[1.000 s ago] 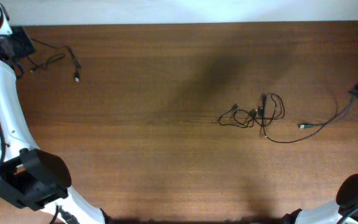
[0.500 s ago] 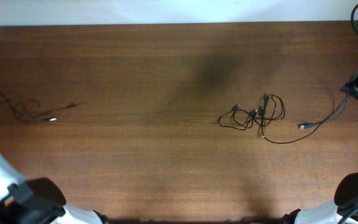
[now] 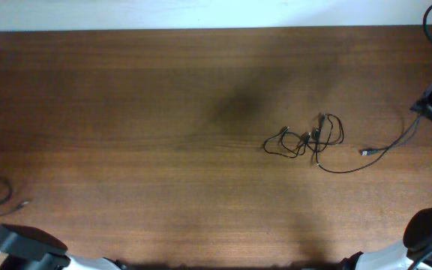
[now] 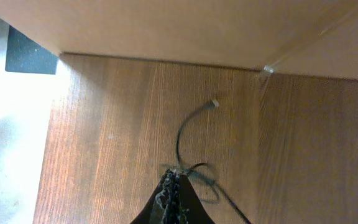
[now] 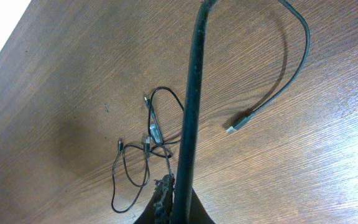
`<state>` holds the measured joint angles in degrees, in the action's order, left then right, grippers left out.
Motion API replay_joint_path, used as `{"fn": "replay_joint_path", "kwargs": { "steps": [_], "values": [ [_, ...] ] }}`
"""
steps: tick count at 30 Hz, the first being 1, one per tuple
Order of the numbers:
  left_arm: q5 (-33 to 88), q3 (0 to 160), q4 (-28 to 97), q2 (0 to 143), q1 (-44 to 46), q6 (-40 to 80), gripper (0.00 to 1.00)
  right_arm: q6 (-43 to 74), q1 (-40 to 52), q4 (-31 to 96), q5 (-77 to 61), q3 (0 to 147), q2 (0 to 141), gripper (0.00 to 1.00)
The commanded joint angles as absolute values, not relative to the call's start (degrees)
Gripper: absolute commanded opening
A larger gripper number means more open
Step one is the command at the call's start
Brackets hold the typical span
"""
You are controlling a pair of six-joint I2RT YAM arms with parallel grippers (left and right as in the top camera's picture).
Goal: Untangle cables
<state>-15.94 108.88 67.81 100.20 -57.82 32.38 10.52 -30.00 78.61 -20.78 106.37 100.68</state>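
The table (image 3: pixel 126 90) is bearing the knotted clump. The right gripper (image 5: pixel 168 186) is pinching a long cord (image 5: pixel 190 93) between closed fingers, and the cord is arcing round to its plug (image 5: pixel 232 129). The left gripper (image 4: pixel 176 183), mostly cut off from view, is clamping a short cord (image 4: pixel 180 134) near the table's corner. The knotted clump (image 3: pixel 306 139) is lying apart from both grippers, nearer the right one.
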Motion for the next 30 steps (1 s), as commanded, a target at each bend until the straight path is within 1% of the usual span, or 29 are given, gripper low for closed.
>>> {"fn": "replay_joint_path", "kwargs": {
  "steps": [1, 6, 9, 10, 11, 12, 13, 15, 16, 17, 19, 21, 22, 23, 24, 26, 29, 30],
  "values": [
    [-11.94, 105.08, 65.54, 100.73, -57.12, 32.25, 0.99, 10.24, -29.63, 78.67, -20.25, 106.28, 100.77, 0.04],
    [-10.26, 105.16, 64.14, 99.83, -56.97, 31.9, 0.99, 10.24, -29.63, 78.7, -19.2, 106.28, 100.77, 0.04],
    [-10.24, 105.16, 60.18, 96.95, -55.46, 24.49, 1.0, 10.24, -29.63, 78.67, -19.2, 106.28, 100.77, 0.04],
    [-10.22, 105.16, 59.18, 96.82, -55.48, 24.29, 1.0, 10.24, -29.63, 78.67, -19.2, 106.28, 100.77, 0.04],
    [-9.93, 105.16, 58.78, 96.82, -55.48, 22.74, 0.89, 10.24, -29.63, 78.7, -19.2, 106.28, 100.77, 0.04],
    [-8.08, 105.14, 59.0, 96.82, -55.48, 20.67, 0.42, 10.24, -29.63, 78.7, -19.2, 106.28, 100.77, 0.04],
    [-3.31, 105.12, 61.69, 96.84, -55.48, 20.71, 0.0, 10.24, -29.63, 78.67, -19.2, 106.28, 100.77, 0.04],
    [-0.58, 105.01, 63.94, 96.84, -55.48, 20.73, 0.0, 10.24, -29.63, 78.7, -19.2, 106.28, 100.77, 0.04],
    [-0.58, 105.01, 64.4, 96.84, -55.48, 20.84, 0.45, 9.76, -29.63, 78.7, -19.22, 106.28, 100.77, 0.04],
    [-0.51, 105.03, 65.19, 96.84, -55.48, 21.43, 0.99, 9.17, -29.63, 78.7, -19.2, 106.28, 100.77, 0.04],
    [6.59, 105.01, 67.46, 96.84, -55.48, 21.56, 0.99, 9.17, -29.63, 78.76, -19.18, 106.28, 100.77, 0.04],
    [16.6, 105.03, 70.13, 96.84, -55.48, 21.58, 0.99, 9.17, -29.63, 78.78, -19.18, 106.28, 100.77, 0.04],
    [19.27, 105.03, 70.63, 96.84, -55.48, 21.8, 0.99, 9.17, -29.63, 78.78, -19.18, 106.28, 100.77, 0.04],
    [28.51, 105.03, 72.73, 96.84, -55.48, 21.8, 0.99, 9.17, -29.63, 78.87, -19.18, 106.28, 100.77, 0.04],
    [31.99, 105.03, 73.65, 96.84, -55.48, 21.8, 0.99, 9.17, -29.63, 78.87, -19.18, 106.28, 100.77, 0.04],
    [35.0, 105.03, 74.02, 96.84, -55.48, 21.8, 0.99, 9.17, -29.63, 78.87, -19.2, 106.28, 100.77, 0.04],
    [34.79, 105.03, 74.22, 96.84, -55.48, 21.93, 1.0, 9.19, -29.63, 79.07, -19.2, 106.28, 100.77, 0.04],
    [34.59, 105.03, 74.32, 96.84, -55.51, 23.59, 0.97, 9.19, -29.63, 79.15, -19.2, 106.28, 100.77, 0.04]
  ]
}}
